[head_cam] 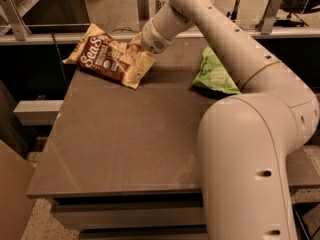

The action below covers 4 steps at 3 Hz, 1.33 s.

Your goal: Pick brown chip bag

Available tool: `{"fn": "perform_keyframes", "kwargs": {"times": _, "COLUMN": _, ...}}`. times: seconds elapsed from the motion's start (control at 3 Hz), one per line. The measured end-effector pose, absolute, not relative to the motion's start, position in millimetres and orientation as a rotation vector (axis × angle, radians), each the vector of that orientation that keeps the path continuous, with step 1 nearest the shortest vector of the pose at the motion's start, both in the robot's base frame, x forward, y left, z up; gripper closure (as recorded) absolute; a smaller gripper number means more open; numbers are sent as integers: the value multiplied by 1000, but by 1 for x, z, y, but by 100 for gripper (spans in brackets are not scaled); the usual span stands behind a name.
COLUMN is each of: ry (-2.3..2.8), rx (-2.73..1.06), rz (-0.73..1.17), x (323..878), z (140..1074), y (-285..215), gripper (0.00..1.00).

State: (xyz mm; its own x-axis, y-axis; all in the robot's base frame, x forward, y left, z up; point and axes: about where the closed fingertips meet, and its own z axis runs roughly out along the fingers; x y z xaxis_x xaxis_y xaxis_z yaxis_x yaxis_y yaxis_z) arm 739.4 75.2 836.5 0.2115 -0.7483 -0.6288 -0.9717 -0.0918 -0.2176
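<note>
The brown chip bag (pixel 107 58), dark brown with white script and cream edges, is at the table's far left corner. It is tilted, and its left end reaches past the table edge. My gripper (pixel 141 52) is at the bag's right end, closing on its cream edge, and the wrist hides most of the fingers. The bag's right end looks raised a little off the table (pixel 130 134).
A light green snack bag (pixel 215 74) lies at the far right of the table, partly behind my arm (pixel 250 134). My arm's large body covers the table's right side. A metal rail (pixel 60 36) runs behind the table. A ledge (pixel 37 111) sticks out at the left.
</note>
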Motion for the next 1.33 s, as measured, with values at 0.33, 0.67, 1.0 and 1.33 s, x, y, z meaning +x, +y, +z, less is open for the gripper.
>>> {"fn": "perform_keyframes", "kwargs": {"times": 0.33, "ry": 1546, "rx": -1898, "rz": 479, "x": 737, "z": 849, "y": 82, "gripper": 64}}
{"fn": "perform_keyframes", "kwargs": {"times": 0.67, "ry": 1494, "rx": -1879, "rz": 511, "x": 733, "z": 857, "y": 87, "gripper": 87}}
{"fn": "perform_keyframes", "kwargs": {"times": 1.0, "ry": 1411, "rx": -1853, "rz": 511, "x": 732, "z": 882, "y": 90, "gripper": 100}}
{"fn": "perform_keyframes", "kwargs": {"times": 1.33, "ry": 1297, "rx": -1840, "rz": 453, "x": 735, "z": 928, "y": 88, "gripper": 100}}
